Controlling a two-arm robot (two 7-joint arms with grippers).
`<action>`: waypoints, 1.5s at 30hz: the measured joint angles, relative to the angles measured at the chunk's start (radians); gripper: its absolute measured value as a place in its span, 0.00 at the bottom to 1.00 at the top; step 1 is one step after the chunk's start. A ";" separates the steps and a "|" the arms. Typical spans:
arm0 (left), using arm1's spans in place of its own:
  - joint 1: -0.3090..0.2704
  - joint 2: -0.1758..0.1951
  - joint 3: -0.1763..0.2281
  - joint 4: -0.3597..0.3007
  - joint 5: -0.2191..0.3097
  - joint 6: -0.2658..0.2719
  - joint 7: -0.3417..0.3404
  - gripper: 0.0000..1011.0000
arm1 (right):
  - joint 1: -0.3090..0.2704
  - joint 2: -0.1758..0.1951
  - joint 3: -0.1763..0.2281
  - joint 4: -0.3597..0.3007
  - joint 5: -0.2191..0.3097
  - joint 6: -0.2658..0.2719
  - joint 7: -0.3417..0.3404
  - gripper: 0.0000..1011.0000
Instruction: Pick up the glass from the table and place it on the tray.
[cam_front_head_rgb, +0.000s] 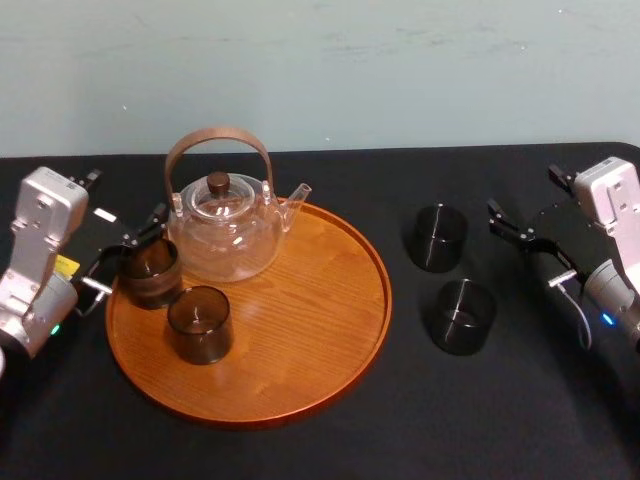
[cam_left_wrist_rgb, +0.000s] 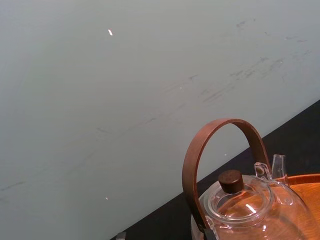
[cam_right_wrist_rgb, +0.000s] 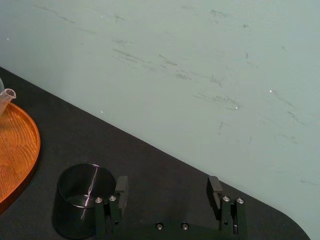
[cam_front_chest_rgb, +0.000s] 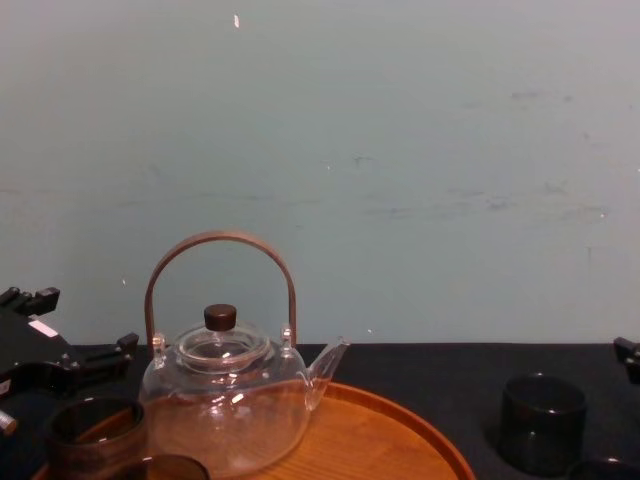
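Head view: the left gripper (cam_front_head_rgb: 125, 262) flanks a smoky glass (cam_front_head_rgb: 150, 272) at the left edge of the round wooden tray (cam_front_head_rgb: 320, 300), hold unclear. Right wrist view: the right gripper (cam_right_wrist_rgb: 167, 184) is spread wide beside a dark cylindrical glass (cam_right_wrist_rgb: 80, 200) on the matte table (cam_right_wrist_rgb: 150, 167)

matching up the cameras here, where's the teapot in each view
Head view: teapot at the tray's back left.
Left wrist view: close up, brown handle arching over it.
Right wrist view: its spout tip pokes in over the tray's rim.
Chest view: left of centre, seen side on.
Shared landmark: the orange wooden tray under it.
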 joint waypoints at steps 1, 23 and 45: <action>0.000 0.000 0.000 0.000 0.000 0.000 0.000 0.99 | 0.000 0.000 0.000 0.000 0.000 0.000 0.000 0.99; 0.000 0.000 0.000 0.000 0.000 0.000 0.000 0.99 | 0.000 0.000 0.000 0.000 0.000 0.000 0.000 0.99; 0.000 0.000 0.000 0.000 0.000 0.000 0.000 0.99 | 0.000 0.000 0.000 0.000 0.000 0.000 0.000 0.99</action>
